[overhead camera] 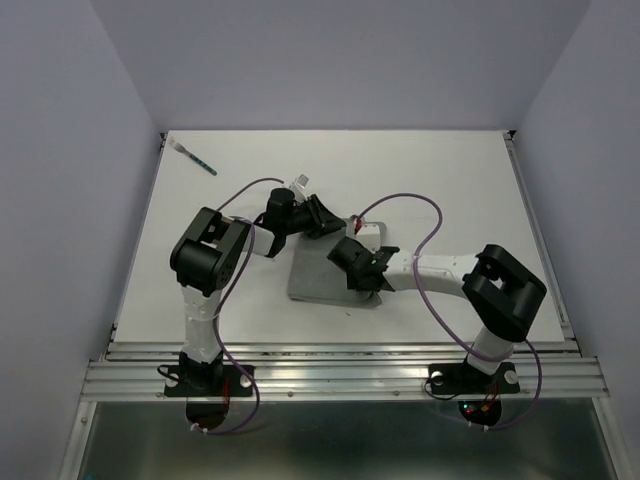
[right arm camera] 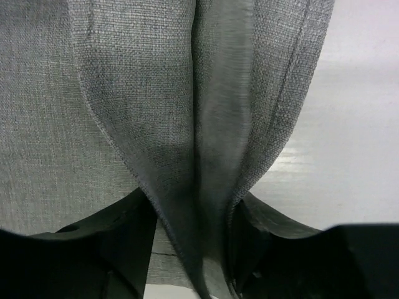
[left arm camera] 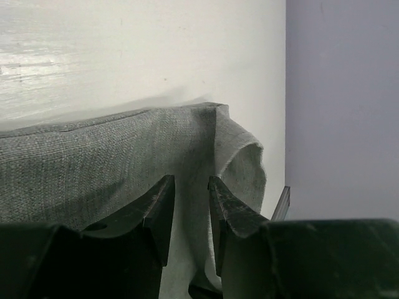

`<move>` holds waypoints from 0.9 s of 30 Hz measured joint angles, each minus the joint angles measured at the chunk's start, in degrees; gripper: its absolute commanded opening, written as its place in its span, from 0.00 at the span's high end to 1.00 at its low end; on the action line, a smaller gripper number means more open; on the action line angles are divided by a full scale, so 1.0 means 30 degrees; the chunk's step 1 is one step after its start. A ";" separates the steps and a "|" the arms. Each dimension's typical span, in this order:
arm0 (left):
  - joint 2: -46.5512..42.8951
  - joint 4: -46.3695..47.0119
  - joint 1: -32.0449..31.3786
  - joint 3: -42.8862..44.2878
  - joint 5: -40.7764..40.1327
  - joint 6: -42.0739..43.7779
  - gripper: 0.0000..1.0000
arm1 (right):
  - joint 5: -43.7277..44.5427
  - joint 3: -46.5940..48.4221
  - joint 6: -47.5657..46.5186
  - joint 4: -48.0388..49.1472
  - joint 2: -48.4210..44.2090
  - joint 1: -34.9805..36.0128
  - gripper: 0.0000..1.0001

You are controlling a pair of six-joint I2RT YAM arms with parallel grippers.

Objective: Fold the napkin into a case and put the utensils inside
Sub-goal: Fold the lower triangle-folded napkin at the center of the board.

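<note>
The grey napkin point(overhead camera: 322, 282) lies part-folded at the table's middle, between both arms. My left gripper point(overhead camera: 322, 216) is at its far edge. In the left wrist view its jaws point(left arm camera: 190, 182) stand apart, with napkin point(left arm camera: 93, 162) showing in the gap and a raised corner to the right. My right gripper point(overhead camera: 368, 270) is over the napkin's right side. Its jaws point(right arm camera: 193, 208) are spread, and an upright ridge of napkin point(right arm camera: 212, 124) stands between them. One utensil point(overhead camera: 197, 159) with a teal handle lies at the far left corner. No finished case shows.
The white table point(overhead camera: 460, 190) is walled by lilac panels on three sides. A metal rail point(overhead camera: 340, 372) runs along the near edge by the arm bases. Purple cables loop over both arms. A small red spot shows on my right arm's wrist-camera mount.
</note>
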 measured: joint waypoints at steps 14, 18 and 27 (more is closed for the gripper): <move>-0.2244 -0.3016 0.0000 0.0736 -0.0481 0.1887 0.61 | -0.3956 -0.1821 0.0029 0.1392 -0.2339 -0.2040 0.11; -0.2353 -0.3708 0.0000 0.1224 -0.0495 0.2331 0.62 | -0.5129 -0.2477 -0.0087 0.1625 -0.3708 -0.3548 0.05; -0.2353 -0.6477 0.0000 0.1763 -0.1413 0.3643 0.64 | -0.7745 -0.2871 -0.1151 0.3140 -0.5253 -0.8400 0.05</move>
